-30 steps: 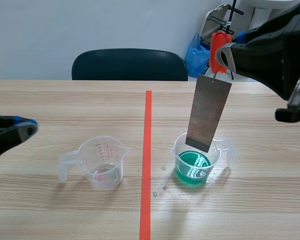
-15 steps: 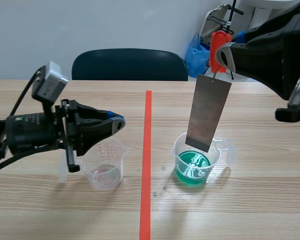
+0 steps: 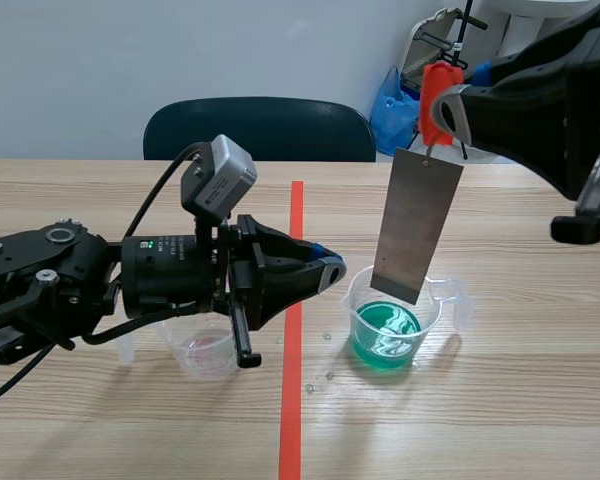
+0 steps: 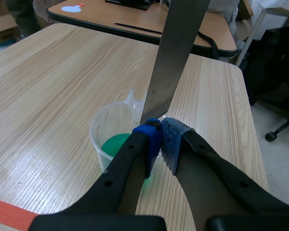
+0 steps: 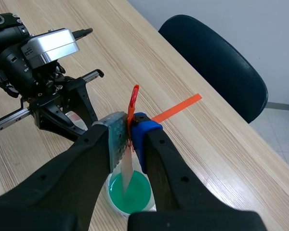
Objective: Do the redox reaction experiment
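Item: flat grey metal strip (image 3: pixel 418 225), hanging upright from a red plastic clip (image 3: pixel 437 100). Its lower end sits within the rim of a clear plastic measuring cup of green liquid (image 3: pixel 388 328); contact with the liquid cannot be told.
Right tool (image 5: pixel 129 139): clamped on the clip, raised above the cup.
Left tool (image 4: pixel 161 139): fingers together, holding nothing, tip just beside the cup's rim and the strip's lower edge.
Second clear plastic measuring cup (image 3: pixel 208 352): under the left arm, across the tape line.
Support: light wooden desk (image 3: pixel 500 410).
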You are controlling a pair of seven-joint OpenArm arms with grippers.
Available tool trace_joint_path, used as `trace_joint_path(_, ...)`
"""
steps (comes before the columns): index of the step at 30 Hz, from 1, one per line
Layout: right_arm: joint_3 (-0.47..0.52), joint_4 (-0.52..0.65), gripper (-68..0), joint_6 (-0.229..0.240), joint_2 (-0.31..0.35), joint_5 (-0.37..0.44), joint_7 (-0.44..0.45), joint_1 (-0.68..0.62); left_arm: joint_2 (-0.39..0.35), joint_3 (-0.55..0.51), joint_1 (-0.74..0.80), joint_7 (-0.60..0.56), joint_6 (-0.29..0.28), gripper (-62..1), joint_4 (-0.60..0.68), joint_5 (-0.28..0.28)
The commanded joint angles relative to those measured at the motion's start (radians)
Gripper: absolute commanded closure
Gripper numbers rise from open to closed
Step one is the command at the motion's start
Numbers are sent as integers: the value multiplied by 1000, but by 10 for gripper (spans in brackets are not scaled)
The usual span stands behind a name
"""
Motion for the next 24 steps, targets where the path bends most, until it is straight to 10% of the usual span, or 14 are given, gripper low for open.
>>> trace_joint_path(1, 12, 5, -8, -3, 13, 8, 16, 10, 2, -3, -12, -17, -2, -26, 4, -14)
trace_joint_path(15, 12, 5, -8, -3, 13, 7, 15, 10, -21, -3, -14, -24, -2, -26, 4, -13)
trace_joint_path(24, 12, 5, -8, -3, 13, 7, 16, 10, -246, -68, 74, -200, 53, -27, 4, -14)
